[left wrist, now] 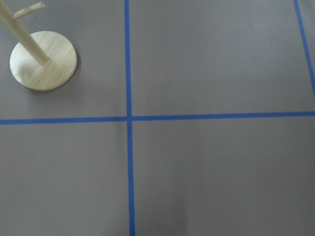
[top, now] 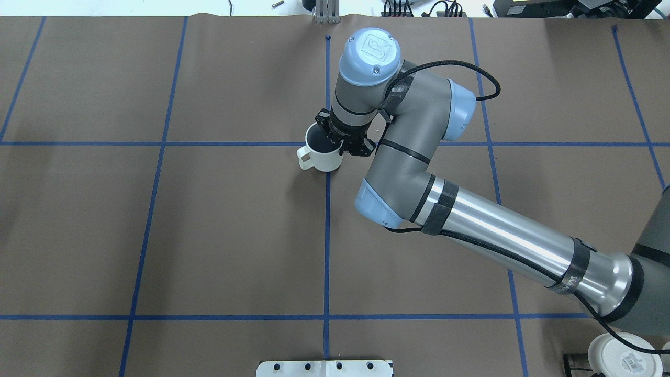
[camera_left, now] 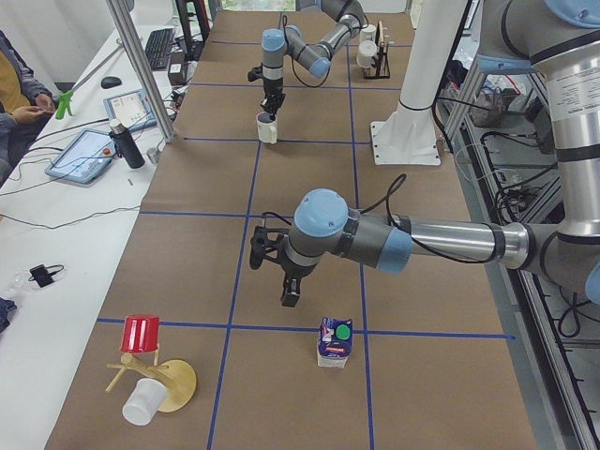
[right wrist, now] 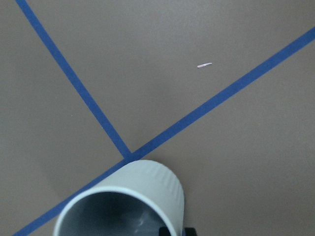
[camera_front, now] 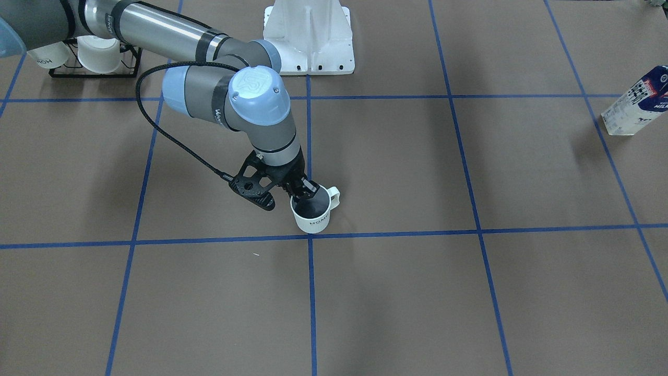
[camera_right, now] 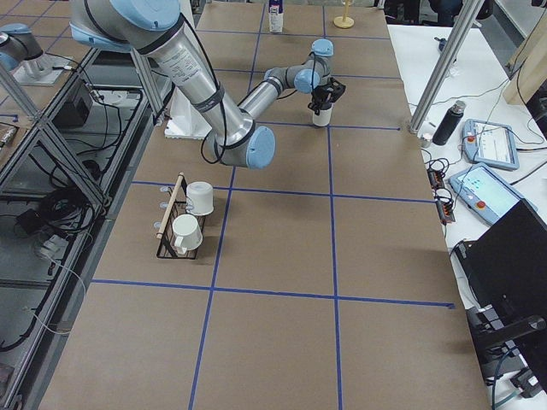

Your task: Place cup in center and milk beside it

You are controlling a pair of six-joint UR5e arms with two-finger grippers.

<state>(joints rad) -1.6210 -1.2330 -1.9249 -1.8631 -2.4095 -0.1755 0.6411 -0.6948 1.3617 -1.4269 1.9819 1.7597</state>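
Observation:
The cup (camera_front: 313, 219) is a small white mug with a dark inside, standing at the central tape crossing; it also shows in the overhead view (top: 324, 157) and the right wrist view (right wrist: 142, 191). My right gripper (camera_front: 305, 192) is shut on its rim, one finger inside and one outside. The milk (camera_front: 634, 104) stands far off at the table's left end, its green cap showing in the exterior left view (camera_left: 335, 344). My left gripper (camera_left: 291, 298) hangs above the table just short of the carton; it is wide open.
A black wire rack (camera_right: 162, 248) with two white mugs (camera_right: 198, 198) stands near the right arm's base. A wooden mug tree (camera_left: 173, 384) with a red cup (camera_left: 141, 333) and a white cup stands beyond the milk. The white robot pedestal (camera_front: 308, 36) is at the table's back.

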